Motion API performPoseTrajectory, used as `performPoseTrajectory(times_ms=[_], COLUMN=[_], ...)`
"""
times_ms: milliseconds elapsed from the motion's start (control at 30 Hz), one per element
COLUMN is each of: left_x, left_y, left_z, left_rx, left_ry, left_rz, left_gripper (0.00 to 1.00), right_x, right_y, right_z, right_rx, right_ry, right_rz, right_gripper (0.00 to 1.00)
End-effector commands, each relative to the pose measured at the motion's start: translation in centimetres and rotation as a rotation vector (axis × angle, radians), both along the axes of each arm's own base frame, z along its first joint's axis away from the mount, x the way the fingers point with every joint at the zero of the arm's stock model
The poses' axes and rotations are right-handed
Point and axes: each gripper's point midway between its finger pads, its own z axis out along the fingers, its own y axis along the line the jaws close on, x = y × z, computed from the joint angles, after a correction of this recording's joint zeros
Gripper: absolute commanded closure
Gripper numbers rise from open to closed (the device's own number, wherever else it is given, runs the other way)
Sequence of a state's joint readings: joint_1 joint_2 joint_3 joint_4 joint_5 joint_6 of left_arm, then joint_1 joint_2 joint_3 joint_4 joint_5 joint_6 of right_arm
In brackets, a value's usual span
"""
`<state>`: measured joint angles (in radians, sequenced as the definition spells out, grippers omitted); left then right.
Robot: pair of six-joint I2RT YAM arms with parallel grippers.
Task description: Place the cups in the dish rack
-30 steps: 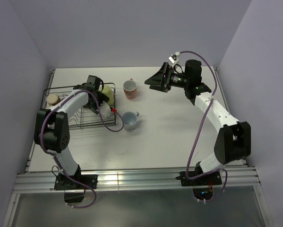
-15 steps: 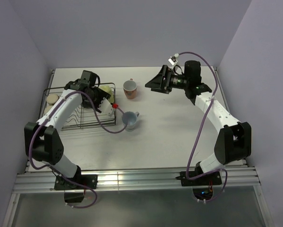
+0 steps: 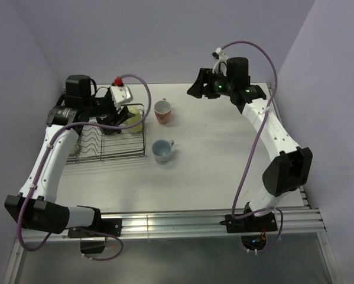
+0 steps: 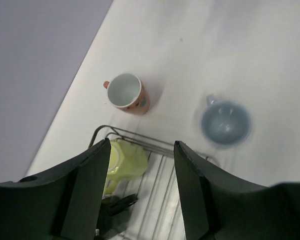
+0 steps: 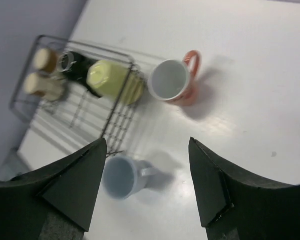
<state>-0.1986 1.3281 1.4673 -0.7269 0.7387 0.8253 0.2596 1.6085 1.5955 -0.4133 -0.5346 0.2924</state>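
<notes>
The left arm (image 3: 49,160) reaches high over the dish rack (image 3: 114,145). The left claw (image 4: 141,150) is open, empty and tilted down. Beneath it the pale yellow mug (image 4: 124,159) lies on its side in the rack corner. Beyond it the pink cup (image 4: 127,94) and light blue mug (image 4: 225,122) stand mouth-up. The right claw (image 5: 147,145) hangs above them, open and empty. Its wrist view shows the brown cups (image 5: 43,59) and black cup (image 5: 75,65) at the rack's far end.

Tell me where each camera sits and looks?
Top external: high behind the bases, looking down at the table, dish rack, left arm and right arm.
Left wrist: above the rack's corner, looking down; the open left gripper shows.
Right wrist: high over the table, looking toward the rack; the open right gripper shows.
Shared: all see the pink cup, blue mug, yellow mug.
</notes>
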Motion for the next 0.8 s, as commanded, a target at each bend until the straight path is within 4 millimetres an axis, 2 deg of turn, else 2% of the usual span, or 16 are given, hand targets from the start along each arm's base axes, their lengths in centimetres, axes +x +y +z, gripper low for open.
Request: performPoseTrajectory(times_ms=[0,33,67,100,133,167,200,233,300,367,400,467,500,767], left_x=[-1.3,-1.4,-1.4,-1.2,-1.4,-1.4,-1.4,-1.6,-1.8,-1.9,-1.9,-2.1,-2.2,-1.9], left_y=[-1.0,-0.4,-0.1,0.6,0.9,1.1,1.4,1.6,1.9,2.1,2.4,2.5,2.5,3.5], left_z=[5.5,6.3,6.5,7.2,7.7,7.5,7.6,8.0,7.8,7.7,7.6,7.2,7.1,5.8], left_rx=[-0.364,-0.401,-0.43,-0.479,-0.5,-0.514,-0.534,-0.544,-0.573,-0.586,-0.593,-0.595,-0.593,-0.603], left_ry=[0.166,0.169,0.187,0.204,0.204,0.217,0.236,0.227,0.262,0.267,0.273,0.28,0.277,0.295], left_rz=[0.077,0.105,0.119,0.156,0.168,0.182,0.201,0.205,0.235,0.249,0.261,0.264,0.265,0.309], left_gripper=[0.39,0.38,0.38,0.38,0.37,0.37,0.37,0.37,0.36,0.36,0.35,0.33,0.31,0.31], right_x=[3.6,4.4,4.7,5.6,6.7,6.9,7.8,8.6,9.2,9.7,9.8,10.0,10.1,10.7], right_y=[-0.9,-0.5,0.5,1.1,1.2,2.1,2.7,3.0,4.4,5.2,5.9,6.6,7.1,8.8], right_z=[-2.7,-1.8,-1.9,-3.2,-2.0,-2.4,-3.8,-2.6,-4.7,-5.3,-6.5,-7.5,-8.6,-13.4], right_rx=[-0.207,-0.207,-0.214,-0.228,-0.235,-0.247,-0.263,-0.259,-0.27,-0.264,-0.27,-0.269,-0.272,-0.284], right_ry=[-0.014,-0.036,-0.034,-0.009,-0.041,-0.038,-0.01,-0.037,0.0,0.001,0.02,0.032,0.052,0.101], right_rz=[-0.166,-0.191,-0.196,-0.213,-0.259,-0.274,-0.294,-0.318,-0.311,-0.303,-0.299,-0.288,-0.283,-0.259], right_gripper=[0.27,0.27,0.27,0.27,0.27,0.28,0.28,0.28,0.28,0.28,0.28,0.28,0.28,0.29])
